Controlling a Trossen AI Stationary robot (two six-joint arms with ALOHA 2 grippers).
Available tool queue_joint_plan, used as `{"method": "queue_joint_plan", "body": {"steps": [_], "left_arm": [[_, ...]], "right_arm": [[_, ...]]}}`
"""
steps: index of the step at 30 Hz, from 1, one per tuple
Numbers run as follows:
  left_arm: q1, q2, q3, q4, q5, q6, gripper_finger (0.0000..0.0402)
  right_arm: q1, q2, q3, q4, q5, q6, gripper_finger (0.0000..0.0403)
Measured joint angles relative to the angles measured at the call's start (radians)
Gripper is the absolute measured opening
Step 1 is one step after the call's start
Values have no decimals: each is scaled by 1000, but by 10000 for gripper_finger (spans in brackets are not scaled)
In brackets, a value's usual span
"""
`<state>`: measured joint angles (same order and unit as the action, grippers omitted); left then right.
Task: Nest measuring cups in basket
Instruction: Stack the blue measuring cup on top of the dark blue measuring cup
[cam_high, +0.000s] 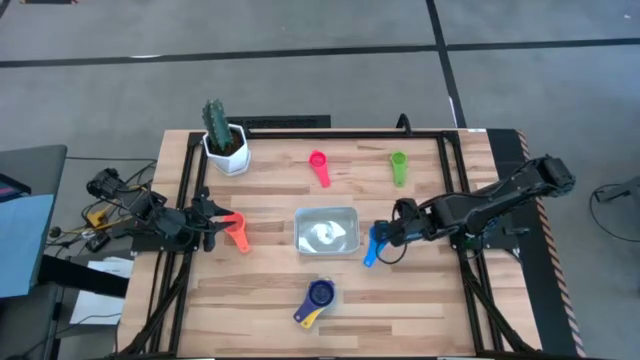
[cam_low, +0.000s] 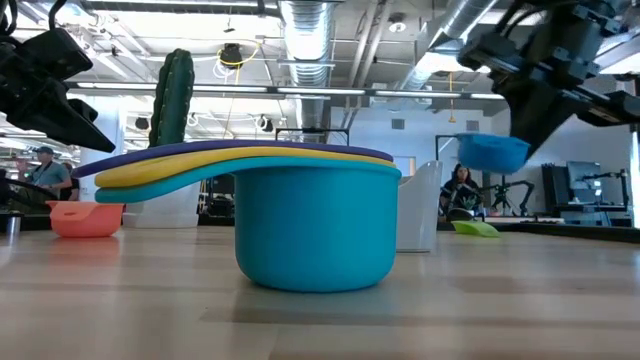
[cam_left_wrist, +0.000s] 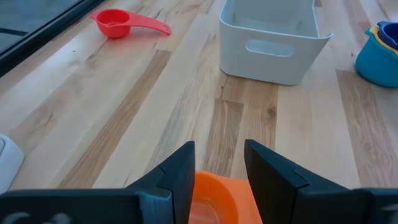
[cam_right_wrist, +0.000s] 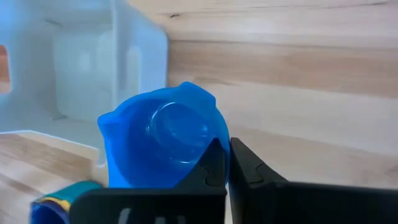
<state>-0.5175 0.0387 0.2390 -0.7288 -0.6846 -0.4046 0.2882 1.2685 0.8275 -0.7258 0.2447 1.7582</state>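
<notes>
The whitish-grey basket (cam_high: 327, 231) stands at the table's middle. My right gripper (cam_high: 386, 234) is just right of it, shut on the blue cup (cam_right_wrist: 165, 140), which hangs in the air in the low view (cam_low: 495, 152). My left gripper (cam_left_wrist: 219, 163) is open above the orange-red cup (cam_high: 237, 232), which rests on its bowl on the table (cam_low: 85, 218). The pink cup (cam_high: 319, 166) and the green cup (cam_high: 398, 166) lie at the far side. The teal, yellow-orange and purple cups (cam_high: 317, 298) sit nested near the front edge. My right gripper pinches the blue cup between its two nearly closed fingers at the edge of the bowl (cam_right_wrist: 214, 149); the fingers hide the exact part. The fingers come steeply down from the table's right. The cup is lifted clear of the table, its open side tilted toward the wrist camera.
A white hexagonal pot with a cactus (cam_high: 226, 148) stands at the far left corner. Black frame rails run along the table's left and right sides. Bare wood lies between the basket and the nested cups.
</notes>
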Motion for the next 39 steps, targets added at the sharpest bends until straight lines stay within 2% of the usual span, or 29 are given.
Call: {"method": "queue_joint_plan", "body": {"steps": [10,21,27,31,39], "left_arm": [[0,0,0,0,0,0,128],[0,0,0,0,-1,-1,128],[0,0,0,0,-1,-1,128],[0,0,0,-3,-1,-1,128],[0,0,0,-26,-1,0,128]], "right_arm": [[-29,226,224,17,-34,24,8],[-84,314,431,-1,-38,56,8],[-46,366,551,-74,-82,73,7],[-4,403,590,-106,-88,69,8],[54,417,592,-119,-59,-77,8]]}}
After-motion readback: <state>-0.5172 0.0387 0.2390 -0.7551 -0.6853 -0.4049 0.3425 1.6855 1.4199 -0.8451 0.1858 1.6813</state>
